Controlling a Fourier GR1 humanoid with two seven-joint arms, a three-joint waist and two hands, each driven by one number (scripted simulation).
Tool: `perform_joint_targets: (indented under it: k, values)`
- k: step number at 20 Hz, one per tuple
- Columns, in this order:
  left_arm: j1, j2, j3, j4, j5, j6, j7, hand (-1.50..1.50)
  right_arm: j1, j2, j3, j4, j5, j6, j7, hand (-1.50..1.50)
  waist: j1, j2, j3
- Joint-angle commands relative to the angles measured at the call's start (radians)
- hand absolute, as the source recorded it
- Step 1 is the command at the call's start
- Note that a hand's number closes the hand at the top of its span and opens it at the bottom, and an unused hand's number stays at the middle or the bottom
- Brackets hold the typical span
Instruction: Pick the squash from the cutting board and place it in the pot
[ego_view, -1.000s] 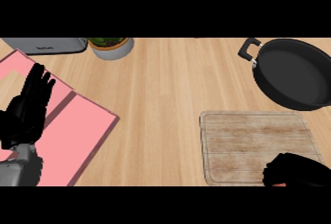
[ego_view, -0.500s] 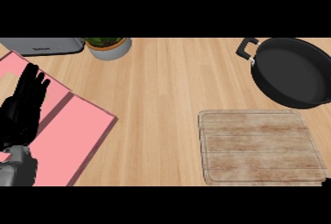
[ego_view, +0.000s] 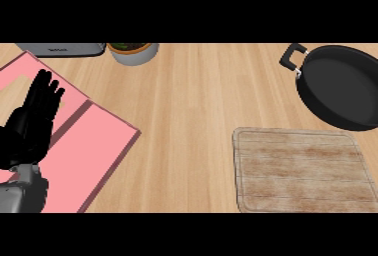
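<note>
Squash is nowhere visible: the cutting board (ego_view: 300, 170) lies bare, and the pot (ego_view: 341, 86) beyond it looks empty. Your right hand, low on the board a second ago, has left view. Left hand (ego_view: 31, 122) rests open, fingers straight, far left of the board.

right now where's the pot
In the head view the pot sits at the upper right of the counter, just above the cutting board, with its handle pointing toward the upper left.
</note>
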Motion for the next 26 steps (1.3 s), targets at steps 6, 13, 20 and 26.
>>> perform_joint_targets:
  k: [6,13,20,26]
  values:
    - [-0.028,-0.036,-0.034,0.032,-0.032,0.007,-0.019,0.0,-0.257,-0.106,-0.019,0.252,-0.19,0.21,0.153,1.5,0.033,0.006,0.001]
    - [-0.084,-0.018,-0.005,0.076,-0.026,-0.01,-0.018,0.0,-0.567,-0.073,0.142,0.521,-0.064,0.183,0.201,1.5,0.041,0.009,0.002]
    - [-0.082,-0.036,-0.028,0.08,-0.018,-0.025,-0.021,0.0,-0.729,0.005,0.194,0.662,0.19,-0.17,0.118,1.5,0.074,0.022,0.004]
    - [-0.081,-0.038,-0.018,0.118,-0.016,-0.043,-0.085,0.0,-0.91,0.103,0.29,0.943,0.388,-0.362,0.033,1.5,0.083,0.024,0.004]
